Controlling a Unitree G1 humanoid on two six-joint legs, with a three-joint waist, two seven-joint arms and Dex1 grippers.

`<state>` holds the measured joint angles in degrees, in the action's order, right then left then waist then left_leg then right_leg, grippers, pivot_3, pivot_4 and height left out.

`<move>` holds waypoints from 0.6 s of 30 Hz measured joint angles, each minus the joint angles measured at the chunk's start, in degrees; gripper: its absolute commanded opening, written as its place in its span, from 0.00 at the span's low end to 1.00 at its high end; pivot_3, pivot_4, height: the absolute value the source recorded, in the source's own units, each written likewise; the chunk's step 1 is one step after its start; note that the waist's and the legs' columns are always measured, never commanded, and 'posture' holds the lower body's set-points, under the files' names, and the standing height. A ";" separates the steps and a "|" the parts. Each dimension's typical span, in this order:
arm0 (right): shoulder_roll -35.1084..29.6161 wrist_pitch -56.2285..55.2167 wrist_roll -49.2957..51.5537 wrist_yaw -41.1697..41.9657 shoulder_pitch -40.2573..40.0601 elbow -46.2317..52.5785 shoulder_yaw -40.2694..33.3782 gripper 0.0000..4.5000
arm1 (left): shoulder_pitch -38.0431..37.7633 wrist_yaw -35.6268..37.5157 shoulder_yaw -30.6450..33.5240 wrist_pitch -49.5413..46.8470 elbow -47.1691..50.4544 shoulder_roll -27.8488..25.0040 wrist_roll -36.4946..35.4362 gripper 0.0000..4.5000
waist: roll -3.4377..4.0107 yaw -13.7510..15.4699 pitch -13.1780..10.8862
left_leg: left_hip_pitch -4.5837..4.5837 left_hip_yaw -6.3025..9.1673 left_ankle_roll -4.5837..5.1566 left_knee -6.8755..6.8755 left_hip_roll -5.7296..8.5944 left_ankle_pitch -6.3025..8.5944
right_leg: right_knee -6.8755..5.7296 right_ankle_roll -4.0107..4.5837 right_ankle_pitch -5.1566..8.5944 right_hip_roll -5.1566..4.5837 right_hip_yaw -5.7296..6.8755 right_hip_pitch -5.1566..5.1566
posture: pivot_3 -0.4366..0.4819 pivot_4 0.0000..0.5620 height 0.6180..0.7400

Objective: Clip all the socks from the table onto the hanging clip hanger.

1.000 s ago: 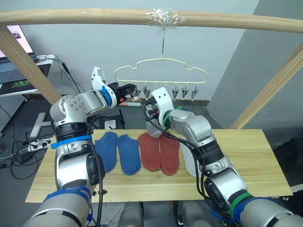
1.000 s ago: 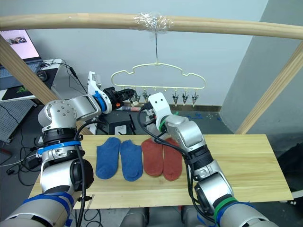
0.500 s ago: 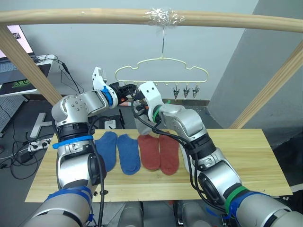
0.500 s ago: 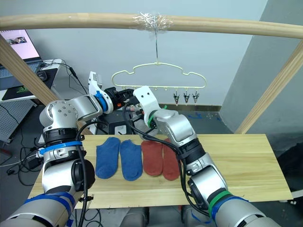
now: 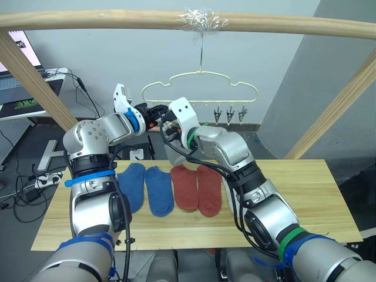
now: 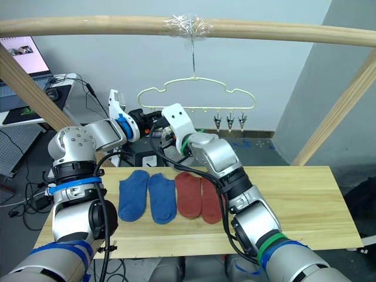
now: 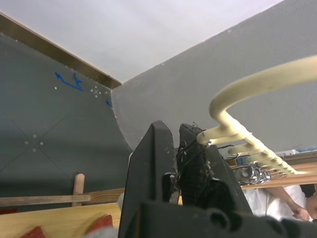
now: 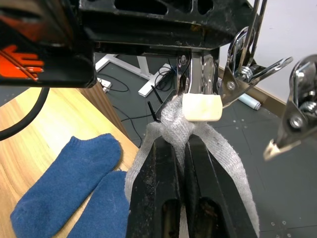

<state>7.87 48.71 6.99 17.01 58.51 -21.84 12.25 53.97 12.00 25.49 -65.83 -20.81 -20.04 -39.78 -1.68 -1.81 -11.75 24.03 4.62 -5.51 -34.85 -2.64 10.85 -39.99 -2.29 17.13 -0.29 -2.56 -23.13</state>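
My right gripper (image 8: 181, 148) has its two black fingers squeezed tight on a light grey sock (image 8: 218, 148), and the top of that sock is pushed up right under a pale pad on a metal clip (image 8: 200, 84), touching it. My left gripper (image 7: 190, 163) has its fingers pressed together on that end clip of the clip hanger (image 5: 200, 88); in the left wrist view the pale wire curls off to the upper right. In the head view both grippers meet near the middle of the frame, a bit left of center, at the left end of the clip row. The grey sock hangs down from there, above the table. Three more clips (image 5: 230, 113) hang free to the right of my white right wrist. The hanger's hook goes up to a round wooden pole (image 5: 294, 23) across the top of the frame. Lower down, the wooden table (image 5: 305, 200) runs across the frame. On it lie two blue socks (image 5: 147, 188) side by side, and just to their right two rust-red socks (image 5: 197, 188), all flat.
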 measured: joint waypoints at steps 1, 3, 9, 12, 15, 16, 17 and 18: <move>0.00 -0.08 0.00 0.05 0.17 -0.15 -0.01 0.00 | -0.03 0.05 0.00 0.07 0.05 0.00 0.00 0.03 | 0.00 0.00 0.00 | 0.00 0.01 0.00 0.00 0.00 0.00 | 0.00 0.00 0.00 0.00 0.00 0.00 | 0.57 0.26 1.00; -0.02 -0.16 0.00 0.15 0.35 -0.43 -0.01 0.00 | -0.04 0.06 0.00 0.15 0.08 0.00 0.00 0.03 | 0.00 0.00 0.00 | 0.01 0.01 0.00 0.00 0.00 0.00 | 0.00 0.00 0.00 0.00 0.00 -0.01 | 0.57 0.26 1.00; -0.06 -0.66 0.00 0.25 0.51 -0.48 -0.05 0.00 | -0.54 0.15 0.18 0.03 -0.12 0.02 -0.16 0.47 | 0.00 0.04 0.00 | 0.08 0.01 0.00 0.00 0.00 0.00 | 0.01 0.00 0.00 0.00 0.01 -0.06 | 0.56 0.26 1.00; -0.11 -0.91 0.00 0.27 0.66 -0.48 -0.32 0.00 | -1.03 0.50 0.09 -0.07 -0.11 0.02 -0.16 0.59 | 0.00 0.10 0.00 | 0.11 0.02 -0.01 0.00 0.00 0.00 | 0.02 0.00 0.00 0.00 0.02 -0.07 | 0.56 0.26 1.00; -0.14 -0.91 0.00 0.34 0.66 -0.49 -0.33 0.12 | -1.40 1.55 -0.29 -0.63 0.02 -0.03 -0.32 0.59 | -0.01 0.13 0.00 | 0.12 0.02 -0.01 0.00 0.00 0.00 | 0.02 0.00 0.00 0.00 0.02 -0.08 | 0.57 0.25 1.00; -0.18 -0.88 -0.01 0.36 0.66 -0.48 -0.32 0.16 | -1.50 1.90 -0.35 -1.00 0.08 -0.06 -0.35 0.59 | 0.00 0.12 0.00 | 0.12 0.02 -0.01 0.00 0.00 0.00 | 0.02 0.00 0.00 0.00 0.03 -0.08 | 0.57 0.25 1.00; -0.25 -0.76 -0.01 0.40 0.66 -0.48 -0.31 0.22 | -1.67 2.34 -0.46 -1.19 0.25 -0.14 -0.35 0.59 | -0.01 0.12 0.00 | 0.12 0.02 -0.01 0.00 0.00 0.00 | 0.02 0.00 0.00 0.00 0.02 -0.08 | 0.57 0.25 1.00; -0.34 -0.61 -0.02 0.43 0.65 -0.47 -0.28 0.30 | -1.93 2.68 -0.76 -1.23 0.71 -0.37 -0.34 0.59 | 0.00 0.12 0.00 | 0.12 0.02 -0.01 0.00 0.00 -0.01 | 0.02 0.00 0.00 0.00 0.03 -0.08 | 0.57 0.25 1.00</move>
<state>7.53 48.10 6.97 17.44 59.15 -22.31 11.97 52.03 14.68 24.74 -67.06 -20.11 -20.42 -40.11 -1.69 -1.69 -11.74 24.15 4.64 -5.52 -34.85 -2.64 10.85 -39.98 -2.29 17.13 -0.29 -2.53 -23.21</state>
